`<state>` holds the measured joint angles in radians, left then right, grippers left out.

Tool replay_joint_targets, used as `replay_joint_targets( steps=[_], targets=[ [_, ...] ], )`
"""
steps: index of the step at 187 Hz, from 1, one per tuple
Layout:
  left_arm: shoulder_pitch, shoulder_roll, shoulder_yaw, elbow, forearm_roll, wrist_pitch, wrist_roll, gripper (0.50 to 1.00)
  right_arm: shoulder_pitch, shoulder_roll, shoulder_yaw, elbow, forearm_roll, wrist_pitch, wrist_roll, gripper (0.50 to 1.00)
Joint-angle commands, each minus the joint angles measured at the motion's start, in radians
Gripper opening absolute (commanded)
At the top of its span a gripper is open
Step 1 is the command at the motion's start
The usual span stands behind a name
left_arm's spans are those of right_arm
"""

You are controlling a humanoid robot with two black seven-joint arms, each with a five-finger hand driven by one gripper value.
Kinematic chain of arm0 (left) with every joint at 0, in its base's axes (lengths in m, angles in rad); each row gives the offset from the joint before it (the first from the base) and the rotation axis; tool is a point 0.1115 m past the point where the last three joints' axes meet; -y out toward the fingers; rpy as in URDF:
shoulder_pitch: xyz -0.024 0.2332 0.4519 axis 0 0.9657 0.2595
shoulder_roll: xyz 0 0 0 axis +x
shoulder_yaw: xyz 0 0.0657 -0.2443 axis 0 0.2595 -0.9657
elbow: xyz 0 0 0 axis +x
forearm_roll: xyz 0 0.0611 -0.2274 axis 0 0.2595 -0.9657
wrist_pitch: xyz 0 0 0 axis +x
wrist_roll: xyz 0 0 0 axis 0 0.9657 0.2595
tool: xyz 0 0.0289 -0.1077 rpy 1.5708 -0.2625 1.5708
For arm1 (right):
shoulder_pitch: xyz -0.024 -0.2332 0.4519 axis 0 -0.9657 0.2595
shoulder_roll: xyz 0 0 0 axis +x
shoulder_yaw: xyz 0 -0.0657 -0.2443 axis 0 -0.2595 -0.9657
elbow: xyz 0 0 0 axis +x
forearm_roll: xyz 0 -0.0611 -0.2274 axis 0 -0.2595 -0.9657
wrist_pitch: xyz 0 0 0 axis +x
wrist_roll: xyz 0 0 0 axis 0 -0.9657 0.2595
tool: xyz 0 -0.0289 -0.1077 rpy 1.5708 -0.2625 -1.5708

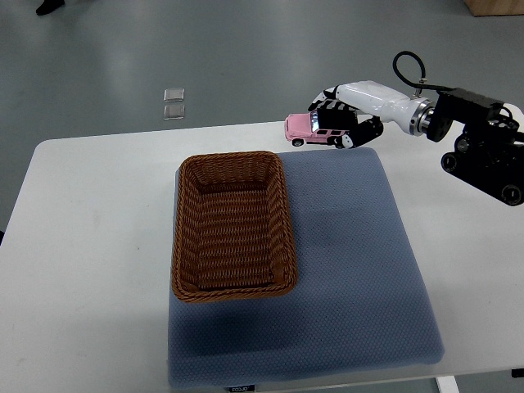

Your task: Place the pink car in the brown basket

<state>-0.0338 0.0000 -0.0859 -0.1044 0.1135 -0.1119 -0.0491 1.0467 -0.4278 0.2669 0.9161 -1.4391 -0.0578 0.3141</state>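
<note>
A pink toy car hangs in the air above the far edge of the blue mat, held by my right hand, whose black fingers are curled round its rear half. The car's nose points left and sticks out of the hand. The brown wicker basket stands on the mat's left part, below and to the left of the car, with nothing visible inside it. My right arm comes in from the right edge. The left arm does not show.
The blue padded mat covers the middle of a white table. Two small clear squares lie on the grey floor beyond the table. A dark shoe shows at the top left corner.
</note>
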Motion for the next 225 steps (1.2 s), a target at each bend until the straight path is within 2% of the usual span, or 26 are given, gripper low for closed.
replay_joint_targets(
  steps=[1, 47, 69, 89, 124, 142, 161, 210, 225],
  targets=[
    [0.0, 0.0, 0.0, 0.0, 0.0, 0.0, 0.0, 1.0, 0.004, 0.061, -0.001, 0.0, 0.0, -0.001, 0.0, 0.5],
    [0.0, 0.0, -0.002, 0.0, 0.0, 0.0, 0.0, 1.0, 0.019, 0.248, -0.012, 0.0, -0.006, 0.003, -0.001, 0.5],
    [-0.001, 0.0, 0.0, 0.0, 0.0, 0.0, 0.0, 1.0, 0.021, 0.284, -0.021, -0.005, -0.011, 0.009, -0.003, 0.502],
    [-0.001, 0.0, 0.0, 0.0, 0.0, 0.0, 0.0, 1.0, 0.015, 0.294, -0.055, -0.01, -0.017, 0.01, -0.003, 0.554],
    [-0.003, 0.0, 0.0, 0.0, 0.0, 0.0, 0.0, 1.0, 0.015, 0.293, -0.12, -0.033, -0.018, 0.006, -0.003, 0.756],
    [-0.005, 0.0, 0.0, -0.001, 0.0, 0.0, 0.0, 1.0, 0.015, 0.291, -0.12, -0.045, -0.018, 0.007, -0.003, 0.836],
    [-0.005, 0.0, 0.0, 0.0, 0.0, 0.0, 0.0, 1.0, 0.015, 0.288, -0.12, -0.046, -0.018, 0.009, -0.004, 0.893],
    [-0.003, 0.0, 0.0, 0.0, 0.0, 0.0, 0.0, 1.0, 0.013, 0.261, -0.089, -0.056, 0.0, -0.005, -0.003, 0.907],
    [-0.005, 0.0, 0.0, 0.0, 0.0, 0.0, 0.0, 1.0, 0.007, 0.238, -0.018, -0.069, 0.04, -0.019, -0.004, 0.905]
  ],
)
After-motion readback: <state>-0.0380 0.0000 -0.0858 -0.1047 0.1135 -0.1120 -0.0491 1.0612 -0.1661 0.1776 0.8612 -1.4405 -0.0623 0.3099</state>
